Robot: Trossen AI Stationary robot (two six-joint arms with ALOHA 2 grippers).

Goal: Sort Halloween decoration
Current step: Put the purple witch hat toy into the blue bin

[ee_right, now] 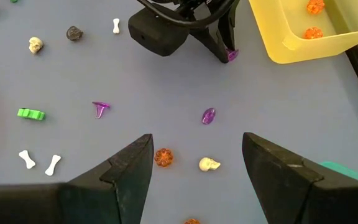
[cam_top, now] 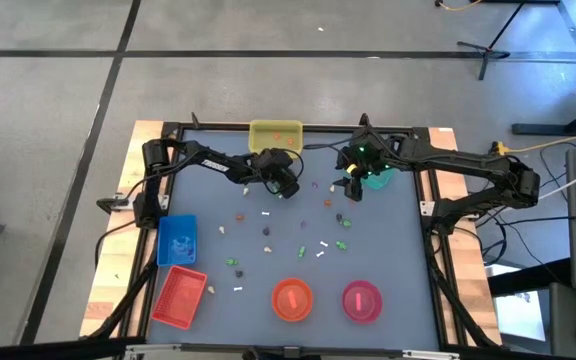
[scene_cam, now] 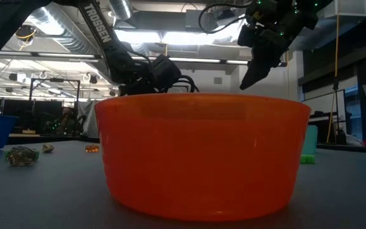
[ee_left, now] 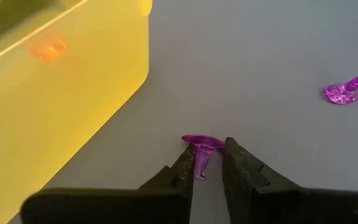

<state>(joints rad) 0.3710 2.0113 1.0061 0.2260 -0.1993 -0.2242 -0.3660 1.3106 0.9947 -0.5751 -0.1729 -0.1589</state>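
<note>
left pincer (ee_left: 209, 163) shut on purple trinket (ee_left: 200, 152) by yellow tray (ee_left: 55, 106); right pincer (ee_right: 194, 165) wide, above worktop (cam_top: 388, 240).

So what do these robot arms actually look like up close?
Both are black, jointed arms with loose black cables looping along them. The left arm carries white TROSSEN lettering. The right arm's wrist glows with small green lights. Each ends in two dark, wedge-shaped fingers, narrowing toward the tips.
</note>
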